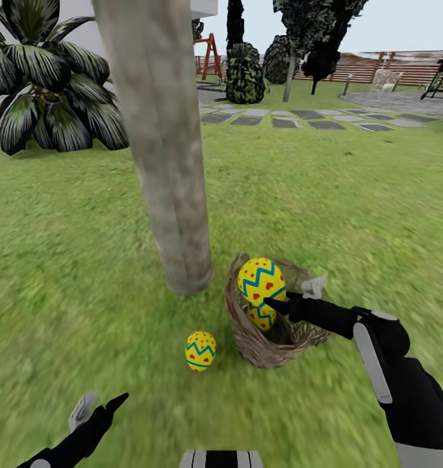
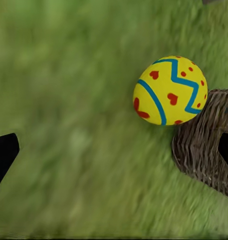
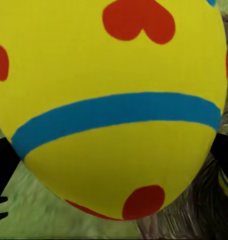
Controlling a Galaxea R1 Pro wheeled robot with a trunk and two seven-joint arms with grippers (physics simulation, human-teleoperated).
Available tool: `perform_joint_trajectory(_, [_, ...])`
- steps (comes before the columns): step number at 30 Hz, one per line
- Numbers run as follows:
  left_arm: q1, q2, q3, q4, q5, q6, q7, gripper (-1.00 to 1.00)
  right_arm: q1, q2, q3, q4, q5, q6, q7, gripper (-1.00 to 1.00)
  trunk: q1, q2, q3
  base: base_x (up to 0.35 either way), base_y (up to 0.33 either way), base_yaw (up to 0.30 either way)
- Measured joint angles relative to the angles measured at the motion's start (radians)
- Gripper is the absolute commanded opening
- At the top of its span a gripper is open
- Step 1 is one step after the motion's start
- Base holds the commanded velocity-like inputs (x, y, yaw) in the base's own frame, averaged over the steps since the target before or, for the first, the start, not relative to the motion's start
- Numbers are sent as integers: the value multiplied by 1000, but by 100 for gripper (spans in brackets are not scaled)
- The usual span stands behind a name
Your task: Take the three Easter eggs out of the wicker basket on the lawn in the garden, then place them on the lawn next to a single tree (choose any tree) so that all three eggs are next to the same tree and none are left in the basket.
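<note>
The eggs are yellow with blue zigzag bands and red heart-like spots. One egg point(image 1: 262, 281) sits pinched in the right gripper point(image 1: 293, 291), held over the basket's point(image 1: 247, 335) mouth; a second egg point(image 1: 262, 316) lies inside, just below it. A third egg point(image 1: 201, 350) rests on the lawn point(image 1: 72, 247) left of the basket, near the trunk's base.

The right wrist view shows the held egg point(image 3: 111, 107) up close, dark fingertips point(image 3: 3, 165) at both its sides, and a sliver of the inner egg point(image 3: 225, 182). The left wrist view shows the lawn egg point(image 2: 170, 90) beside the basket's woven wall point(image 2: 199, 145).

The left gripper point(image 1: 98, 406) hovers low over grass, fingers spread, holding nothing. Behind stand a palm-like plant point(image 1: 43, 78), paving stones point(image 1: 299, 120), and a slatted fence point(image 1: 371, 68).
</note>
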State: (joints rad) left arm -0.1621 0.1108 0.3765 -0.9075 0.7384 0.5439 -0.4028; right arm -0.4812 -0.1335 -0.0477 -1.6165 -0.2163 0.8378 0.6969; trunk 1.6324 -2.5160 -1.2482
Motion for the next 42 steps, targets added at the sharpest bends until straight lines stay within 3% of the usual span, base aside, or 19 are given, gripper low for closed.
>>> perform_joint_trajectory(18, [0,2,1,22,0,0,0,100,4,3,13,0,-1,-6,2,-100,0,0,0,-275,156,1])
perform_joint_trajectory(21, [0,2,0,22,1,-2,-1,100,5,11,32,0,3,-17,-3,-100,-1,0,0,-67,262,0])
perform_joint_trajectory(23, [0,3,1,22,2,-5,-4,100,9,14,85,1,9,-21,-13,-100,-1,0,0,-20,275,0])
perform_joint_trajectory(25, [0,5,1,21,2,-7,-3,100,24,18,216,2,42,-35,-137,-100,-1,0,0,-7,282,0])
perform_joint_trajectory(27, [0,4,2,20,3,-9,-3,100,43,22,314,3,60,-75,-272,-100,-1,0,0,-3,285,0])
perform_joint_trajectory(29, [0,4,2,20,2,-12,-1,100,53,42,419,26,66,-120,-388,-100,-1,0,0,-1,287,0])
perform_joint_trajectory(30, [0,5,3,21,4,-13,-1,100,55,55,443,59,71,-127,-406,-100,-1,0,0,0,287,0])
perform_joint_trajectory(31, [0,5,6,21,6,-14,-1,100,55,91,462,134,76,-135,-422,-100,-1,0,0,0,287,0])
perform_joint_trajectory(33, [0,4,12,22,9,-15,-3,100,48,180,476,320,79,-196,-488,-100,-1,0,0,0,287,0])
perform_joint_trajectory(36, [6,4,24,22,9,-16,-3,100,30,242,479,485,80,-288,-600,-100,-1,0,0,2,287,0])
perform_joint_trajectory(39, [10,1,39,22,11,-17,-3,100,5,274,476,599,73,-322,-652,-100,-1,0,0,60,286,0])
perform_joint_trajectory(42, [11,-2,41,22,13,-16,-3,100,-6,281,472,633,68,-362,-665,-100,-1,0,0,104,283,0])
